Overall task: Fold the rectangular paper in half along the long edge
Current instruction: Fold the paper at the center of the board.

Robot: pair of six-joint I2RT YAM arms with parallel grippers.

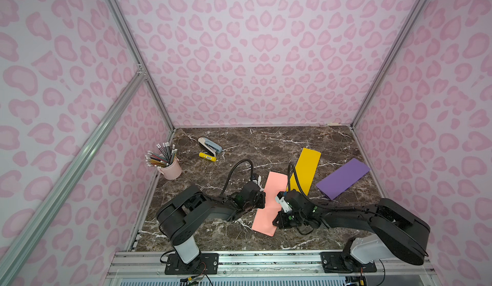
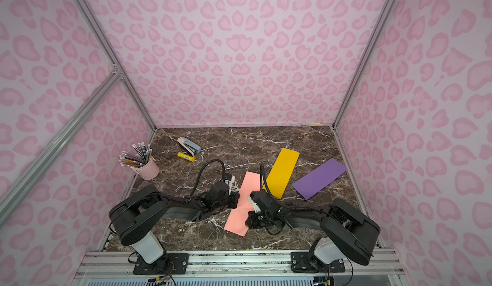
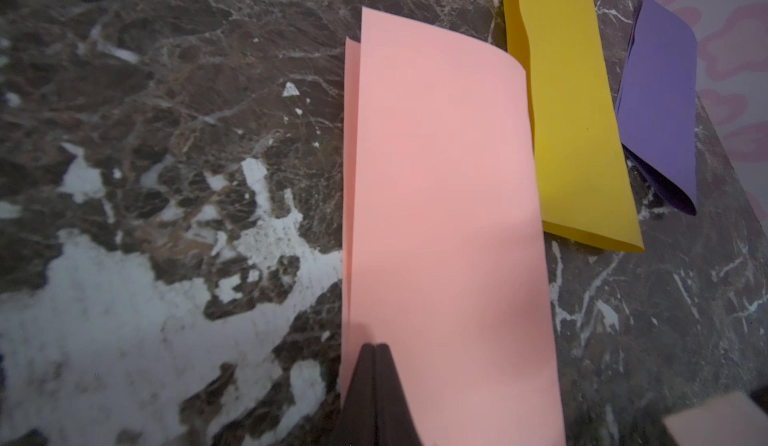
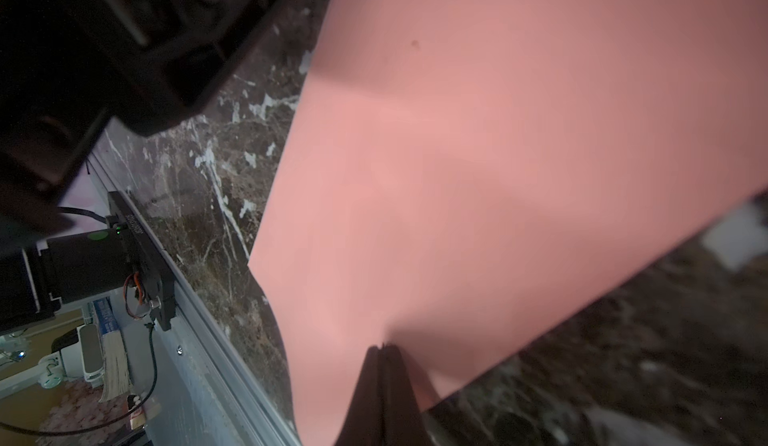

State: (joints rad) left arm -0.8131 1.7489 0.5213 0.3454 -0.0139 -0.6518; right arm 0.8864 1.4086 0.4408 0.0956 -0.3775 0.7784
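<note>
Salmon-pink rectangular paper sheet (image 3: 444, 215) lay doubled over lengthwise on the dark marble bench (image 1: 239, 143), between the arms. Both the left tool (image 3: 375, 346) and the right tool (image 4: 382, 346) were fully closed, gripping nothing, tips pressed onto it, probably to flatten the crease.

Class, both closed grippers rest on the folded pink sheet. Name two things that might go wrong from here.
1. The pink sheet has offset layers: a strip of the lower layer shows beyond the top one, so pressing with the left gripper and right gripper may set a crooked crease.
2. Its far fold bulges, uncreased, beside the yellow sheet; smoothing it might nudge that sheet.
</note>
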